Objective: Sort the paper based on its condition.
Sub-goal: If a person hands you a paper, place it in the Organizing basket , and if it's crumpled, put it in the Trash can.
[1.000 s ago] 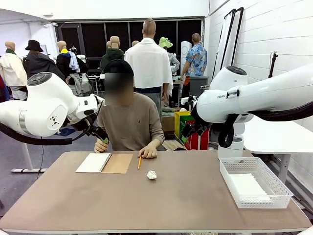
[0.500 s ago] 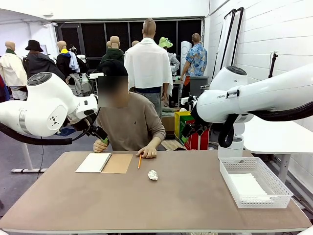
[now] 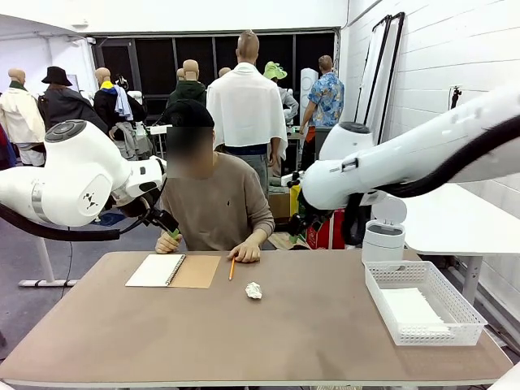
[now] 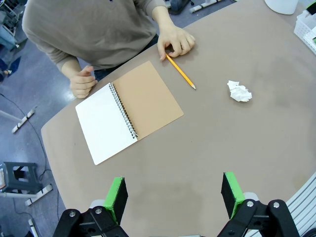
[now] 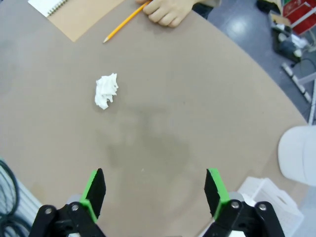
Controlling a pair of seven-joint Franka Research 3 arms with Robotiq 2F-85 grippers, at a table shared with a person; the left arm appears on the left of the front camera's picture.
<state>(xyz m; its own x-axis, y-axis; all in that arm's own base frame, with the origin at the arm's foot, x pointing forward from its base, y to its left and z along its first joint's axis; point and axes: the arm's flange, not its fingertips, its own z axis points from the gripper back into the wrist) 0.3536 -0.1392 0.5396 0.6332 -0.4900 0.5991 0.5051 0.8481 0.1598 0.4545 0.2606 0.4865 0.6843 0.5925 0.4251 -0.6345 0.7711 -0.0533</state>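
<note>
A crumpled white paper ball (image 3: 253, 290) lies near the middle of the brown table, just in front of the person. It also shows as the paper ball (image 4: 239, 92) and the paper ball (image 5: 105, 91) in the wrist views. Flat white sheets (image 3: 410, 307) lie in the white basket (image 3: 467, 311) at the right. My left gripper (image 4: 174, 195) hangs open high above the table, near the person's fist in the front view. My right gripper (image 5: 155, 191) is open too, high above the table and to the right of the ball, with nothing between its fingers.
An open spiral notebook (image 3: 172, 270) with a brown cover and a yellow pencil (image 3: 231, 269) lie before the person, whose hand (image 3: 244, 253) rests by the pencil. A white bin (image 3: 383, 241) stands beyond the basket. The near half of the table (image 3: 244, 341) is bare.
My right arm has swung left, toward the middle of the table. The left arm, the paper ball and the notebook have stayed put.
</note>
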